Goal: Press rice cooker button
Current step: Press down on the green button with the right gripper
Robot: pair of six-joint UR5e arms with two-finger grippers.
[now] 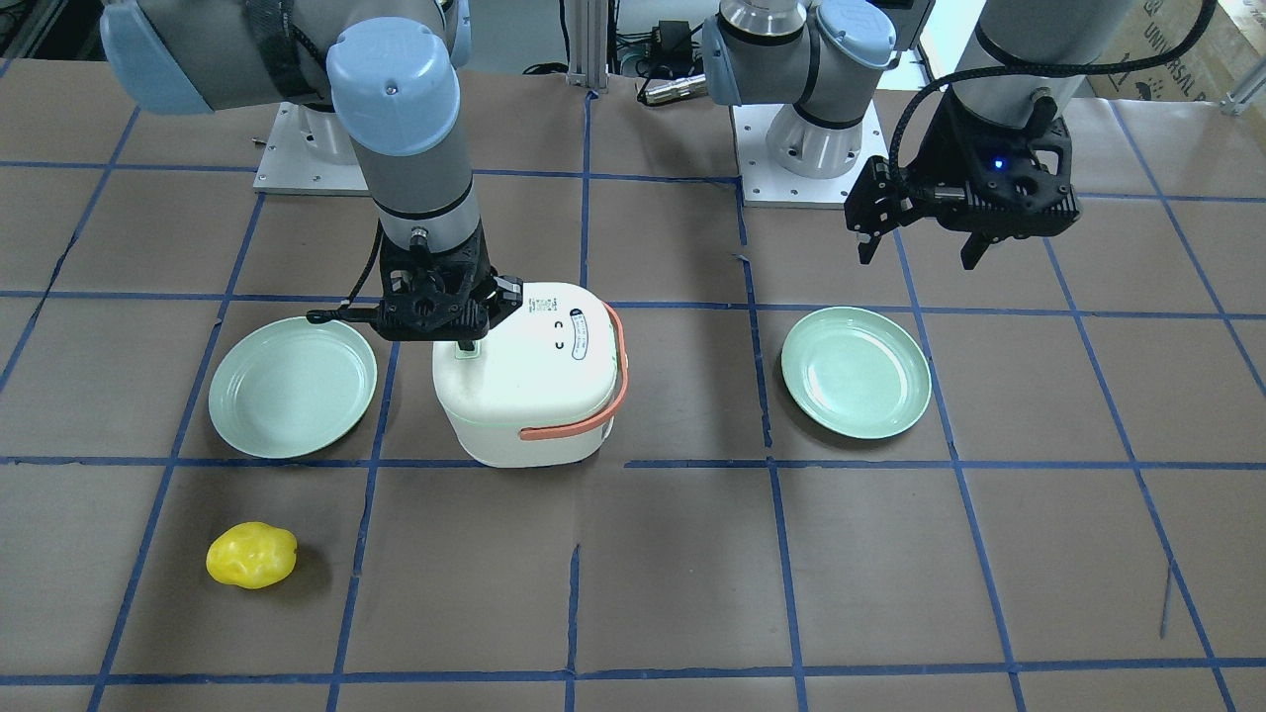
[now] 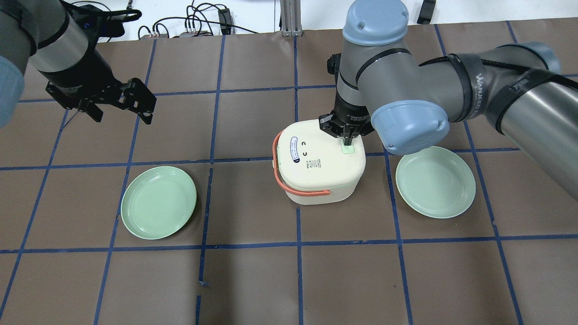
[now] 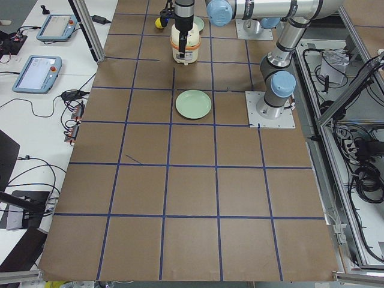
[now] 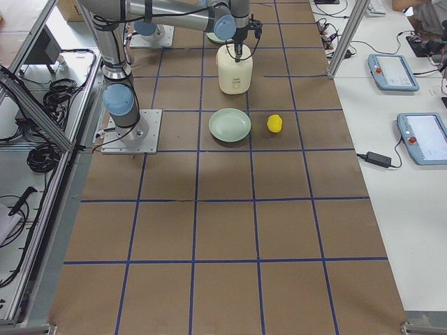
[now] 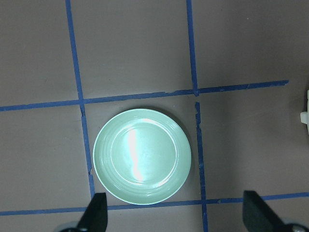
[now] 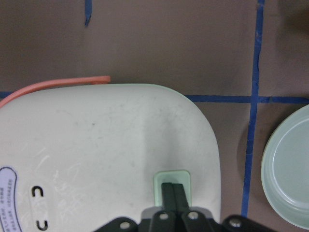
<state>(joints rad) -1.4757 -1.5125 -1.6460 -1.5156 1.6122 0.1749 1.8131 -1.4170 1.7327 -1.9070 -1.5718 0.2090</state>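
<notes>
Pale-green square button (image 6: 160,193) on your rounded cream rice cooker (image 2: 316,169) meets the right hand (image 6: 173,187), pointing straight down, fingers clenched together; left hand (image 2: 122,116) hangs released, upper left.

Lit evenly from overhead, pics sharp. Glare streak's seen on the plate (image 5: 154,159), rice cooker (image 1: 524,386) top's blown out a bit, w/ soft shadows thrown on the table (image 1: 692,593).

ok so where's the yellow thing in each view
exterior front-facing: yellow object lower left
overhead exterior: not in it
exterior left: top, left of the rice cooker
exterior right: right of the plate
left wrist: not in it
right wrist: not in it
shared landmark: the rice cooker
</notes>
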